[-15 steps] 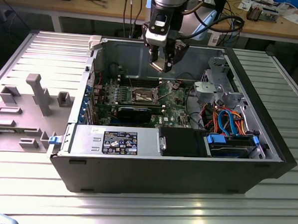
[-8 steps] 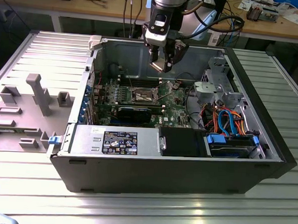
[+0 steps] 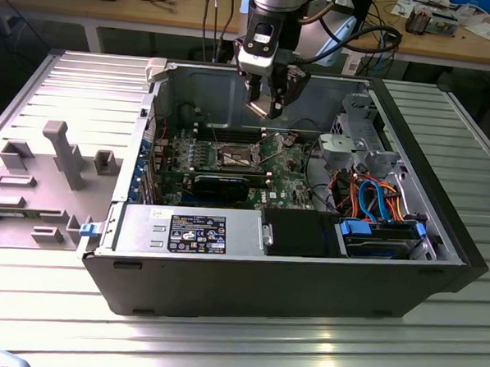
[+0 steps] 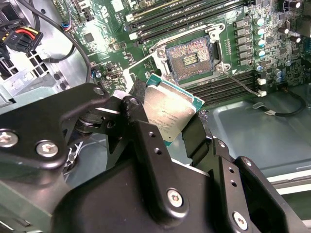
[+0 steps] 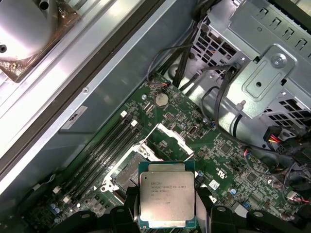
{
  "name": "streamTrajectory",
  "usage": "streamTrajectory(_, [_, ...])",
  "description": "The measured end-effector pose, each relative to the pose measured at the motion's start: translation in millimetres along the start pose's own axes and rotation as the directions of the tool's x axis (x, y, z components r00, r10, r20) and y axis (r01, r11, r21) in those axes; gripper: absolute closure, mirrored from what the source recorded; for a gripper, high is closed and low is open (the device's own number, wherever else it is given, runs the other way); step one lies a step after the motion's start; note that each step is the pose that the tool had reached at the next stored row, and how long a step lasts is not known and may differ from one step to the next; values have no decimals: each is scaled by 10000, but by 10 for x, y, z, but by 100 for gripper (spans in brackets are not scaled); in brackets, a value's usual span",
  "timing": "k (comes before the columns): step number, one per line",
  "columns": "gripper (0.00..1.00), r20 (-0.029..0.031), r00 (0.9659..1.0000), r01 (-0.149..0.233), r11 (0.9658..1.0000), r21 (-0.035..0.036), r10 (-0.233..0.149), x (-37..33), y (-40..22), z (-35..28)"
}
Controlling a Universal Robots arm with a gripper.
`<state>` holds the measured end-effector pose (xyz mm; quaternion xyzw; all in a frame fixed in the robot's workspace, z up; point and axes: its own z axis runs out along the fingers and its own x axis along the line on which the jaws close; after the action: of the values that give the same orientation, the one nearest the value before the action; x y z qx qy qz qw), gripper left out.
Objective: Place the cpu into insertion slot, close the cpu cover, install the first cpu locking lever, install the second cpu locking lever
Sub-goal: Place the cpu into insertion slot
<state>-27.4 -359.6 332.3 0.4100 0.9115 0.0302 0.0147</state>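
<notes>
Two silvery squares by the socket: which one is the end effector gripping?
The cpu: solid silver-grey top, green edges, clamped in the end effector. The other, the cpu cover, is a cut-out frame standing open beside the empty insertion slot.

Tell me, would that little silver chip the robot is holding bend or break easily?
The cpu is probably stiff: it sits flat and unbent in the gripper. Its smooth metal top looks slippery, so a loose grip might let it slide. Thin and small, it is likely light.
</notes>
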Motion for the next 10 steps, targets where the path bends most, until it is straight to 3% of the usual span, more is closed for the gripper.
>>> streamTrajectory(10, [45, 8, 9999, -128, 9999, 0, 128, 0, 0, 0])
